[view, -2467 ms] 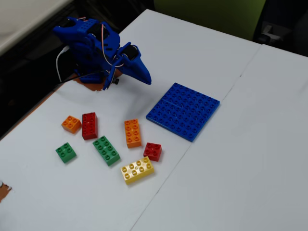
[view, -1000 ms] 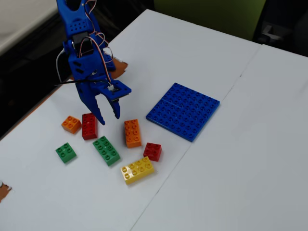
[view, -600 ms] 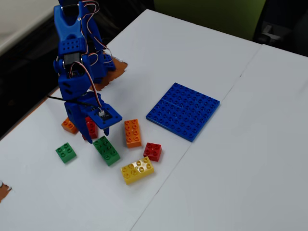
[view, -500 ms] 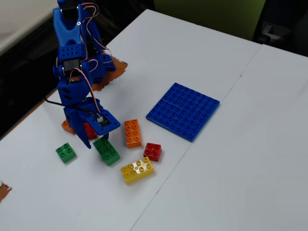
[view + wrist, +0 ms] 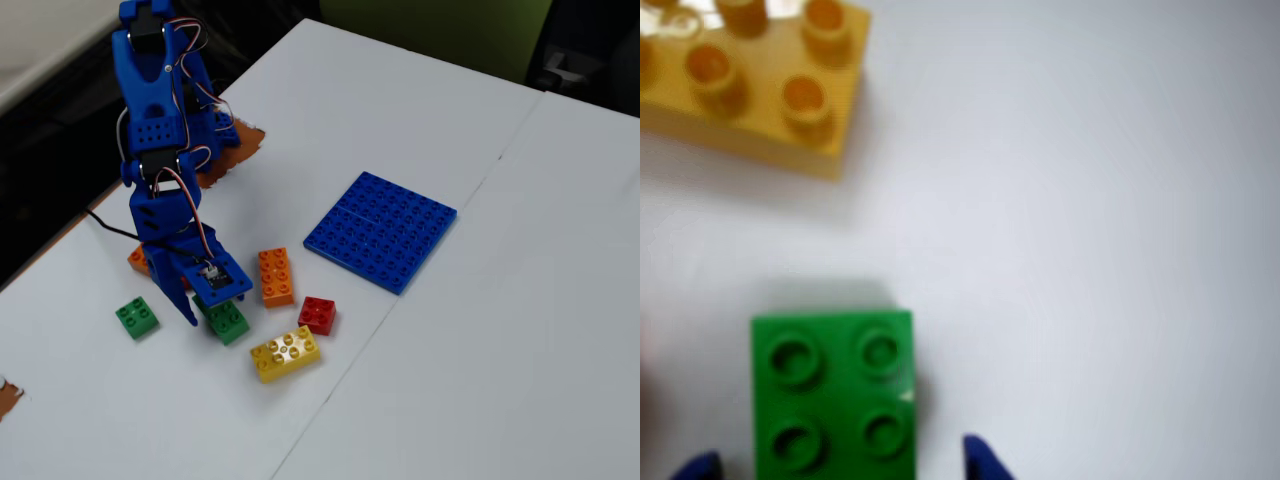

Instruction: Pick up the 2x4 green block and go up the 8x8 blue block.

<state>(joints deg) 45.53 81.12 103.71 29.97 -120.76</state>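
The green block (image 5: pixel 835 395) lies flat on the white table at the bottom of the wrist view; four of its studs show and the rest is cut off by the frame edge. My gripper (image 5: pixel 840 465) is open, with one blue fingertip on each side of the block and a gap on both sides. In the fixed view the gripper (image 5: pixel 210 310) hangs low over this green block (image 5: pixel 230 322) and hides part of it. The blue baseplate (image 5: pixel 380 230) lies flat to the upper right, apart from the gripper.
A yellow brick (image 5: pixel 285 353) (image 5: pixel 750 80) lies just beyond the green block. An orange brick (image 5: pixel 275 275), a red brick (image 5: pixel 317 314) and a small square green brick (image 5: pixel 137 317) lie close round the gripper. Another orange piece (image 5: pixel 138 260) sits behind the arm.
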